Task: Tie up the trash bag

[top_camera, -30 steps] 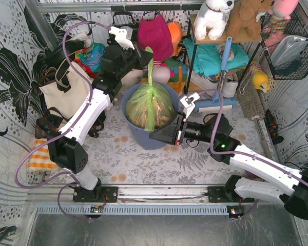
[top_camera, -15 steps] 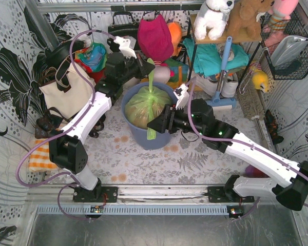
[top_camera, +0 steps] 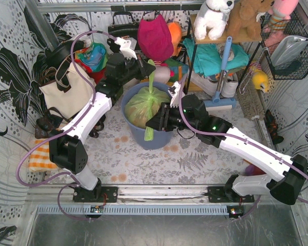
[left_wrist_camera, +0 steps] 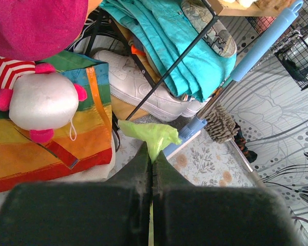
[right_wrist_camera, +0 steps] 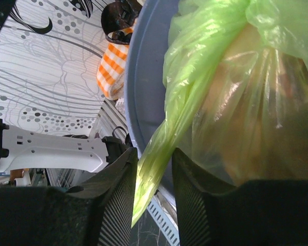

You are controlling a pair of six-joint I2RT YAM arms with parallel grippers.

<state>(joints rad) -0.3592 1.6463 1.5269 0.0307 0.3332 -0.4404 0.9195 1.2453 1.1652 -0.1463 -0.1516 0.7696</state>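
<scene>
The trash bag (top_camera: 143,105), light green with tan paper showing through, sits in the blue-grey bin (top_camera: 136,134). Its neck is knotted, with one tail standing up and one strip hanging over the bin's front. My left gripper (top_camera: 145,65) is shut on the upright tail (left_wrist_camera: 149,134), whose tip sticks out past the closed fingertips (left_wrist_camera: 153,156). My right gripper (top_camera: 153,124) is at the bin's front rim. In the right wrist view its jaws (right_wrist_camera: 155,154) stand apart on either side of the hanging strip (right_wrist_camera: 161,154), not pressed on it. The bag's body (right_wrist_camera: 246,102) bulges to the right, beside the bin wall (right_wrist_camera: 143,87).
A white tote bag (top_camera: 66,95) stands left of the bin. Behind it are a rainbow bag with a plush (left_wrist_camera: 41,102), a shelf with teal cloth (top_camera: 213,55), a blue-handled brush (top_camera: 223,61) and white shoes (left_wrist_camera: 138,89). An orange checked cloth (top_camera: 40,156) lies far left.
My right arm lowered its gripper at the bin's front, and its jaws now straddle the hanging strip. The left gripper kept hold of the upright tail, shifting slightly.
</scene>
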